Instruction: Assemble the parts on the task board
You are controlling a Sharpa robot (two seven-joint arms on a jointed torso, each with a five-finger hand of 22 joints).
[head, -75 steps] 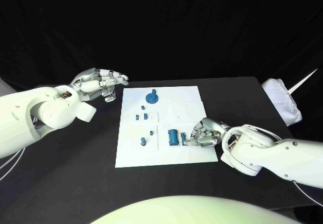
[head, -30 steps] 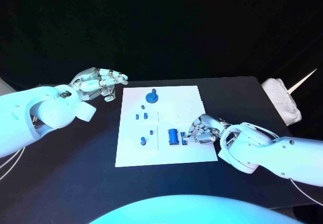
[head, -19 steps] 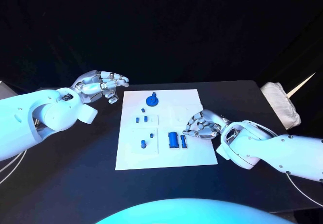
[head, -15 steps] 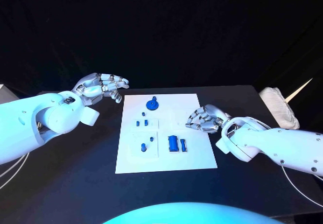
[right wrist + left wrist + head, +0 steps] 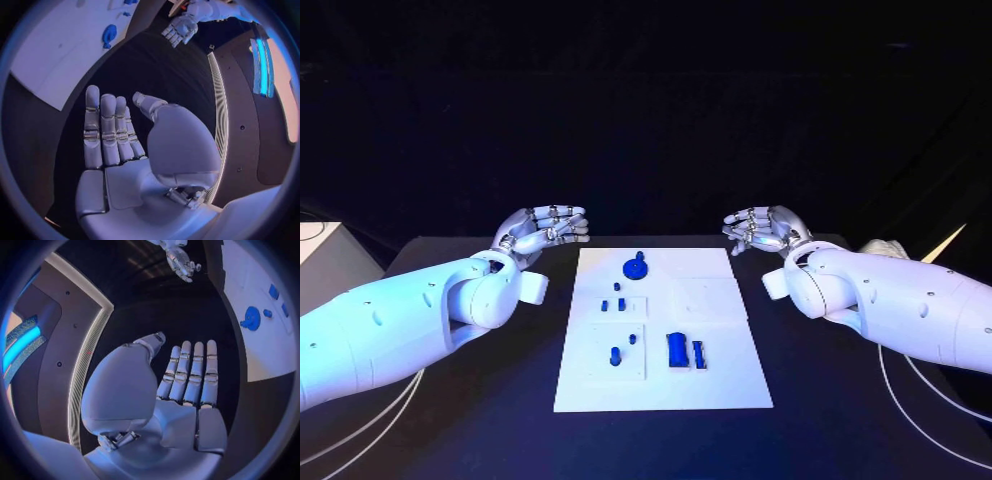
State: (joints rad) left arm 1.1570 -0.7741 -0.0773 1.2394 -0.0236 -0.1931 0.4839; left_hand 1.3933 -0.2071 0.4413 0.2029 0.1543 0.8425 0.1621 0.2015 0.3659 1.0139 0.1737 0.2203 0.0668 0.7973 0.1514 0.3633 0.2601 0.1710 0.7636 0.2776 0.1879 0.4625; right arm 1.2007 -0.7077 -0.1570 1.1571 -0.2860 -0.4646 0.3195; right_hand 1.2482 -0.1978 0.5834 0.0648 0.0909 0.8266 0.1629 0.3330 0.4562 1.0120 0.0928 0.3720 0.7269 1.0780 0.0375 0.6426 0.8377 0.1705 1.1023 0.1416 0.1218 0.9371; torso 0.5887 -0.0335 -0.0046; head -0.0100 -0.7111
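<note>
In the head view, the white board (image 5: 664,330) lies in the middle of the black table (image 5: 473,420), running from the centre toward the lower part of the frame. Blue parts sit on it: a round disc with a peg (image 5: 636,266) near its top edge, three small pegs (image 5: 610,303) just below, two more small pieces (image 5: 623,346) lower left of centre, and a thick block (image 5: 678,349) with a thin bar (image 5: 698,352) just beside it, lower centre. The left hand (image 5: 545,230) is raised at centre left, off the board's upper left corner, fingers apart, holding nothing. The right hand (image 5: 762,229) is raised at centre right, off the upper right corner, also spread and empty. A white cloth bundle (image 5: 884,247) lies at the right edge.

In the left wrist view, the left hand (image 5: 181,390) fills the middle, palm flat, fingers straight side by side, thumb apart, nothing in it. The board (image 5: 259,315) curves along the right side with the blue disc (image 5: 252,318) on it; the right hand (image 5: 180,260) is at the top.

In the right wrist view, the right hand (image 5: 122,145) lies flat and empty in the middle. The board (image 5: 62,50) is at upper left with the disc (image 5: 109,35); the left hand (image 5: 179,27) is at the top.
</note>
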